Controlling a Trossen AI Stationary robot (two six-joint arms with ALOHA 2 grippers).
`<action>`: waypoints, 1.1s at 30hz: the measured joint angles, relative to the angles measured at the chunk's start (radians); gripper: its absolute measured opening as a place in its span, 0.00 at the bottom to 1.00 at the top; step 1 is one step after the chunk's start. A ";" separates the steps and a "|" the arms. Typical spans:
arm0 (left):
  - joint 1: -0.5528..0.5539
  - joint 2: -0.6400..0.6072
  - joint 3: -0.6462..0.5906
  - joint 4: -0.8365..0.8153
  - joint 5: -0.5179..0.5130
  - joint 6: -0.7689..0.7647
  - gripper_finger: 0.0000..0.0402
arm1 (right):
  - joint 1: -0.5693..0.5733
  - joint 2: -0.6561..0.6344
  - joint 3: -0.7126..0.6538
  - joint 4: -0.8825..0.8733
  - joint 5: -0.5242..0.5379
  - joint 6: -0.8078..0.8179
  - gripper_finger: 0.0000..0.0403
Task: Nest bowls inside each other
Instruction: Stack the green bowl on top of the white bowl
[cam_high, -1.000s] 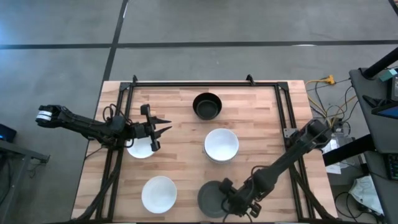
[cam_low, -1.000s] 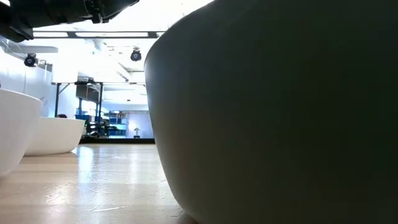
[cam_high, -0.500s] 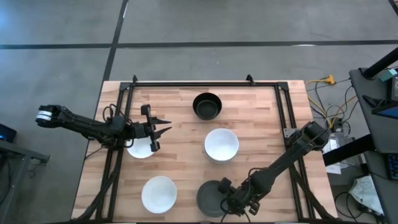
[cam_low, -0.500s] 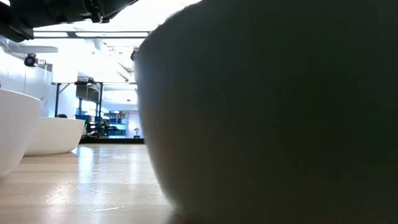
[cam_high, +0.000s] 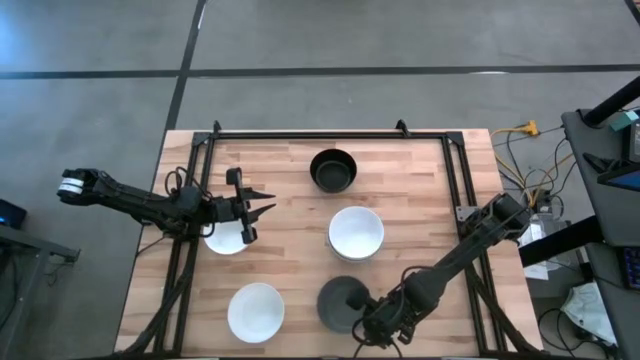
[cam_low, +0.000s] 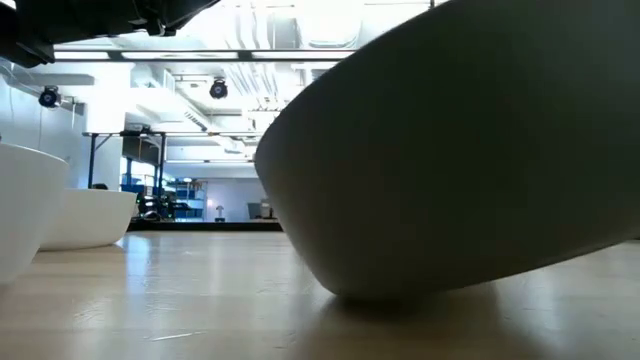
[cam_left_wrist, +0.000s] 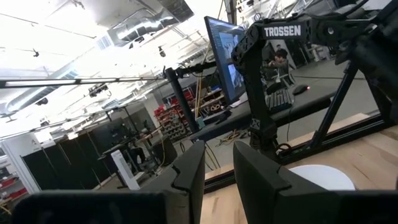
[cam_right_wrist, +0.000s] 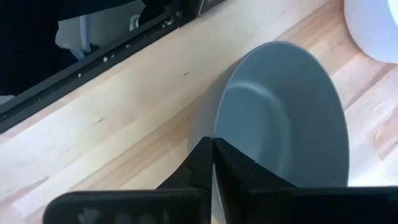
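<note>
- Bowls are spread over the wooden table (cam_high: 300, 260), the middle white one already nested in another: a dark grey bowl (cam_high: 343, 303) at the near edge, a glossy black bowl (cam_high: 332, 169) at the far side, a large white bowl (cam_high: 356, 232) between them, a second white bowl (cam_high: 255, 311) at the near left, and a third white bowl (cam_high: 226, 238) partly under the left arm.
- Right gripper (cam_high: 372, 322) sits at the near-right rim of the dark grey bowl, its fingers (cam_right_wrist: 239, 171) pinched tight together over that rim, one inside and one outside the wall, as the right wrist view shows.
- Gripping by the rim makes sense: the smooth rounded sides offer nothing else for two narrow fingers to catch.
- From table height the dark grey bowl (cam_low: 470, 160) is tilted, one side raised and only part of its base on the wood, so the pinch appears to be levering it up from one edge.
- Its likely destination is the large white bowl, the closest neighbour, just beyond it toward the table's middle.
- A one-sided rim hold leaves the bowl free to swing or slip, so the lift probably calls for care.
- Left gripper (cam_high: 262, 206) hangs above the table's left side, just beside the third white bowl, fingers (cam_left_wrist: 186, 174) set a small gap apart with nothing between them; it looks to be waiting its turn.
</note>
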 joint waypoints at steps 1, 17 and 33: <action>0.000 0.000 0.000 0.000 0.000 0.000 0.17 | 0.000 0.000 0.003 -0.008 0.000 0.000 0.02; 0.000 0.000 0.001 0.006 0.001 0.000 0.17 | 0.000 0.028 -0.003 -0.028 -0.005 0.006 0.02; 0.000 0.000 0.001 0.011 0.002 0.000 0.17 | -0.038 0.108 -0.009 -0.067 -0.038 0.014 0.02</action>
